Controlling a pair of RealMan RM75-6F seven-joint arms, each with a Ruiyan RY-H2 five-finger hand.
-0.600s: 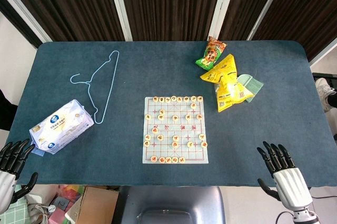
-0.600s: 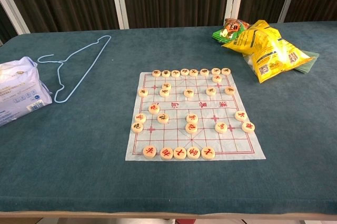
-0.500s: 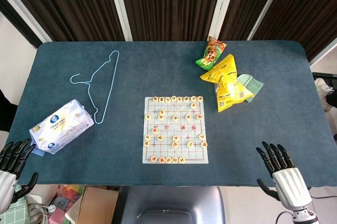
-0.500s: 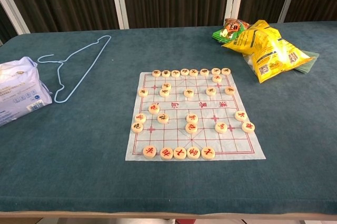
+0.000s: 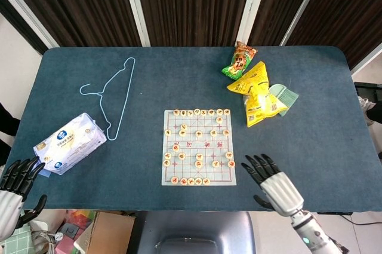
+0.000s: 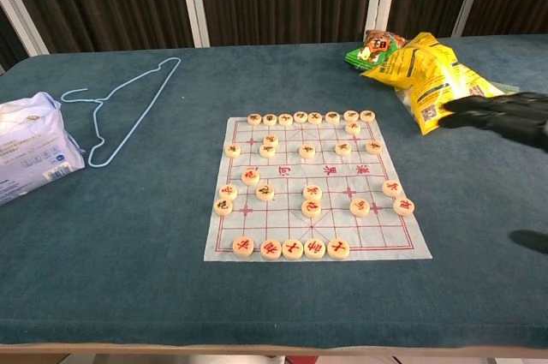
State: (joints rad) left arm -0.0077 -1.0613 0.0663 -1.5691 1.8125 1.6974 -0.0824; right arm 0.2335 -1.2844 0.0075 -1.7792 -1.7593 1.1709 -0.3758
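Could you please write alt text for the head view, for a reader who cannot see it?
The right hand, fingers spread and holding nothing, hovers just right of a paper chess board set with round pieces on a blue table. The left hand is open at the near left corner beside a tissue pack; a wire hanger and snack bags lie farther back.

Your right hand (image 5: pixel 271 179) near right, fingers (image 5: pixel 258 164) spread, pointing far-left, palm down, holding nothing; forearm runs off near edge. Your left hand (image 5: pixel 13 189) at near left corner, fingers spread, empty, pointing far.
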